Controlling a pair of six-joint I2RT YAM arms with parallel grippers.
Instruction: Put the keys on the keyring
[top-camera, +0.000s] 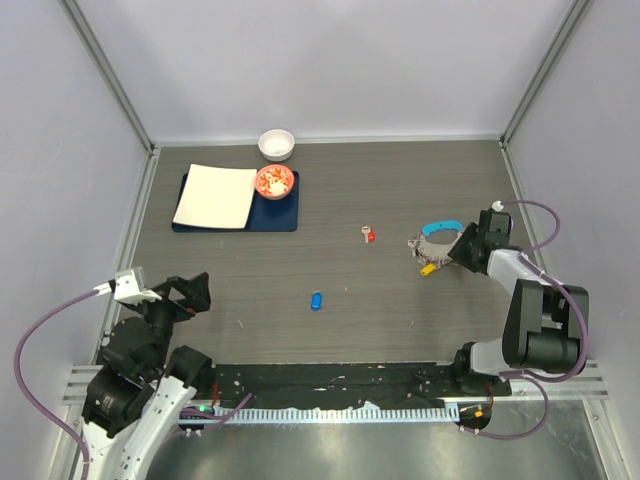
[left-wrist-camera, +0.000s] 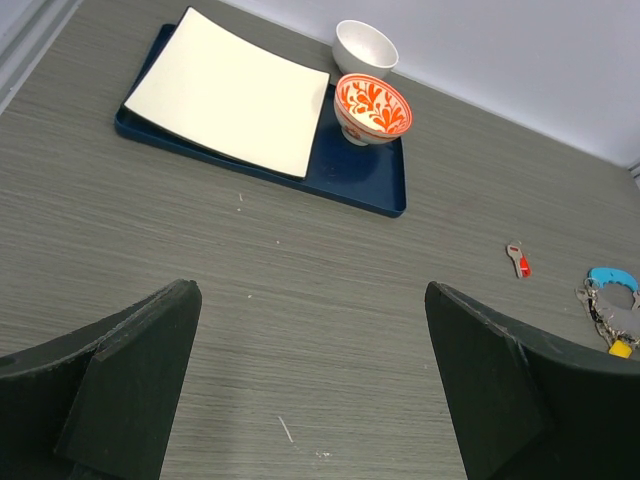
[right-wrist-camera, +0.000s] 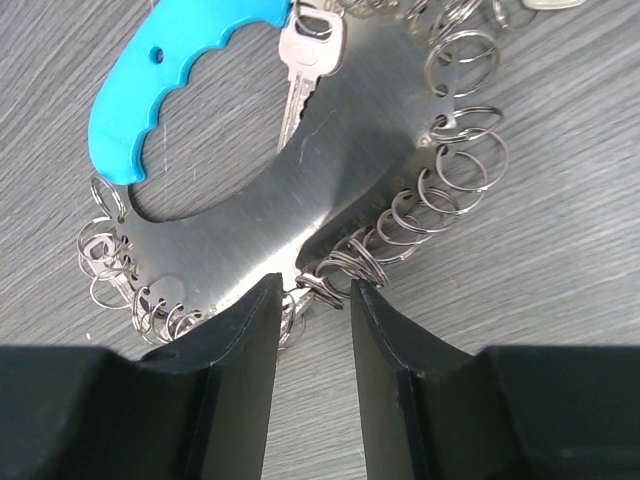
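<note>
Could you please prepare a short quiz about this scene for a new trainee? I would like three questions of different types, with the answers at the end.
1. True or false: the red key already hangs on the keyring.
2. Multiple choice: which gripper is down at the keyring? A. left B. right C. neither
3. Fill in: the loose key lying nearer to the arms' bases has a ____ cap.

Key
1. False. It lies loose on the table, apart from the keyring.
2. B. The right gripper has its fingertips at the keyring's edge.
3. Blue. The blue key lies closer to the bases than the red one.
</note>
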